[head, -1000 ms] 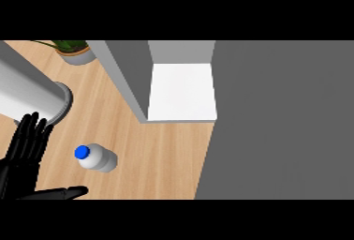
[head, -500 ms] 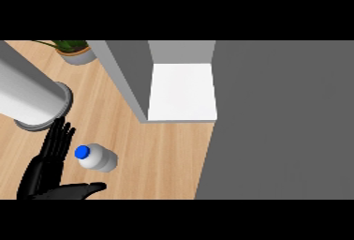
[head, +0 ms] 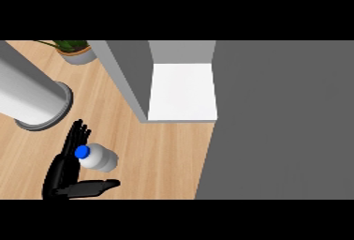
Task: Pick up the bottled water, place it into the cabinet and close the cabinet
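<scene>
Bottled water (head: pixel 99 157), white-bodied with a blue cap, is standing upright on the wooden counter (head: pixel 162 159) in the lower left of the frame. One black hand (head: pixel 66 171) is showing at the lower left edge, and its side cannot be settled from this view, so it is going unnamed as to left or right; the other hand is not appearing anywhere. The fingers (head: pixel 75 136) are lying straight along the left flank of the bottle, touching or very nearly touching it, while the thumb (head: pixel 93 186) is jutting toward the frame's right beneath the bottle; the hand is thus standing open and holding nothing. The cabinet (head: pixel 181 91) is sitting open in the upper centre, its white floor showing, well apart from the bottle. A potted plant (head: pixel 75 50) is sitting in the upper left corner. In my judgement the grasp is being set up: the bottle should be resting deep between fingers and thumb before the fingers are curling, the contact should be falling on the body below the cap, and the closing should be proceeding squarely, since a glancing push risks toppling or sliding so narrow an upright thing.
</scene>
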